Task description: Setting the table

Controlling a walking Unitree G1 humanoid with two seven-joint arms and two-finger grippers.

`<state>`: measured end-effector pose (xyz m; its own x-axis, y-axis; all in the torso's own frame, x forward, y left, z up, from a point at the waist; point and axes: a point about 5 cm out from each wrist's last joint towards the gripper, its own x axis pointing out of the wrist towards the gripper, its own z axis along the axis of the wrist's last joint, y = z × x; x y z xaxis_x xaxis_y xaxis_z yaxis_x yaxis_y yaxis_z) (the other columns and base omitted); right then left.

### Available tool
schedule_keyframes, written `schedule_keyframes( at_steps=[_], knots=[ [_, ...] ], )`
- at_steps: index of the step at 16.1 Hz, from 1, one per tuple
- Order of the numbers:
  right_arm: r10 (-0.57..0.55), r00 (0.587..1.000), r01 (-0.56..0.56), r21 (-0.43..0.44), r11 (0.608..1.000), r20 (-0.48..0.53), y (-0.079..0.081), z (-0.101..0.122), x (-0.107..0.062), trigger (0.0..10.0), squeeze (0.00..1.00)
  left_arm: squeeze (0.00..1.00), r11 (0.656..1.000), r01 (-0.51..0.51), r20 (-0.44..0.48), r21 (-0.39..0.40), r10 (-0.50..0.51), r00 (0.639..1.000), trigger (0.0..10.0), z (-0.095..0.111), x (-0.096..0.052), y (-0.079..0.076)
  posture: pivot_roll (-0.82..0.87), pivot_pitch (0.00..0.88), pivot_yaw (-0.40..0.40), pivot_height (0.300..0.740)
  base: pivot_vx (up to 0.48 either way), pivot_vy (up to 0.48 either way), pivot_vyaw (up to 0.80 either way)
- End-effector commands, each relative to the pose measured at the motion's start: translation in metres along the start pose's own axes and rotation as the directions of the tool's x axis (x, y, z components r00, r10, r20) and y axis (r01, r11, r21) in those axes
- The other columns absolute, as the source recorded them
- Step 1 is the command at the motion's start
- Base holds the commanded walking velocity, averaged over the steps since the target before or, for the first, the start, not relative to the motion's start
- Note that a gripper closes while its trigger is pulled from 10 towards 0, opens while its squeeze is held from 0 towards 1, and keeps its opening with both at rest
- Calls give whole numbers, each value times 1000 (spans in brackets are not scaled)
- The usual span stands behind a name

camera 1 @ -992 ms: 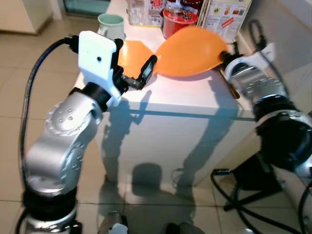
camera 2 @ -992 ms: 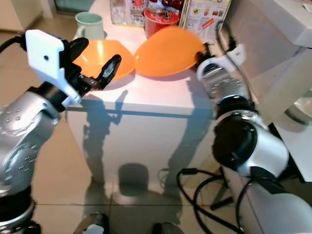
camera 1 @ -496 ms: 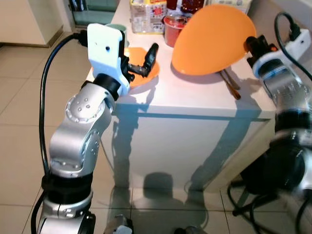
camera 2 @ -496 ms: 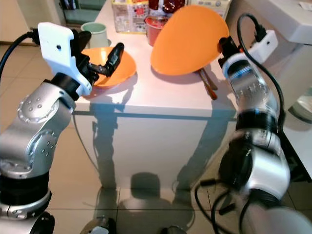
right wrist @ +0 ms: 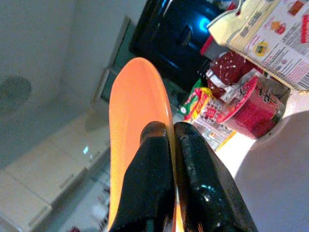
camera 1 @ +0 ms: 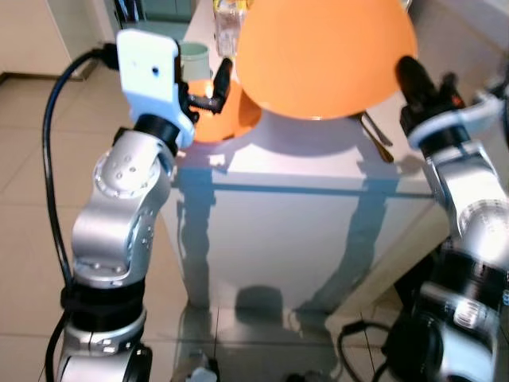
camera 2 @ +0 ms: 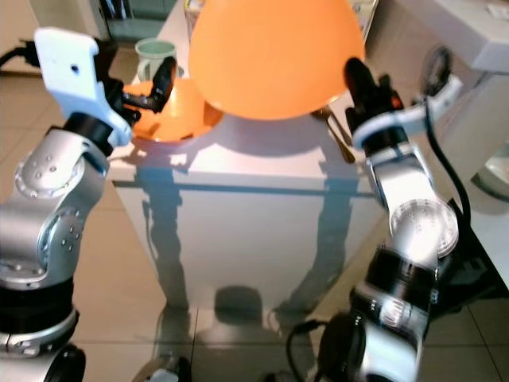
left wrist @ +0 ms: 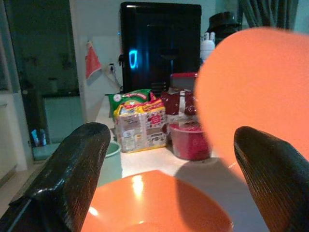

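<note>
My right gripper [camera 1: 409, 76] is shut on the rim of a large orange plate [camera 1: 318, 56], held up on edge above the white table [camera 1: 318, 167]. The right wrist view shows both black fingers pinching the plate's rim [right wrist: 135, 121]. My left gripper [left wrist: 169, 159] is open just above a smaller orange bowl [left wrist: 154, 203], which sits near the table's left edge [camera 1: 231, 119]. Nothing is between the left fingers. Brown-handled cutlery lies on the table under the plate's right side.
A mint cup [camera 2: 155, 54] stands behind the bowl. A red noodle cup [left wrist: 189, 140], food packets [left wrist: 137, 121] and a black appliance [left wrist: 159, 43] crowd the table's far end. Tiled floor lies to the left; a white counter stands to the right.
The right gripper has lifted the orange plate off the table, higher and nearer the camera. The left gripper stays open by the bowl. The camera has shifted.
</note>
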<state>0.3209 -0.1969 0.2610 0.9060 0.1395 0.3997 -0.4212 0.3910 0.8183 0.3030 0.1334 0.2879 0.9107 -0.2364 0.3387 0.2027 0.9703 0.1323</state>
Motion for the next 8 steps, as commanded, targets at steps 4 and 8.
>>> schedule_keyframes(
  at_steps=[4,8],
  knots=[
    [102,995,-101,-71,992,14,36,5,-34,0,0,0,1000,-14,-16,11,14,1000,10000,-5,-20,7,3,0,-22,740,0,0,0],
    [221,964,-261,-378,888,-146,82,-24,-53,10000,0,0,997,-74,-106,12,75,992,10000,-37,-51,18,-32,0,-7,740,0,0,0]
  ],
)
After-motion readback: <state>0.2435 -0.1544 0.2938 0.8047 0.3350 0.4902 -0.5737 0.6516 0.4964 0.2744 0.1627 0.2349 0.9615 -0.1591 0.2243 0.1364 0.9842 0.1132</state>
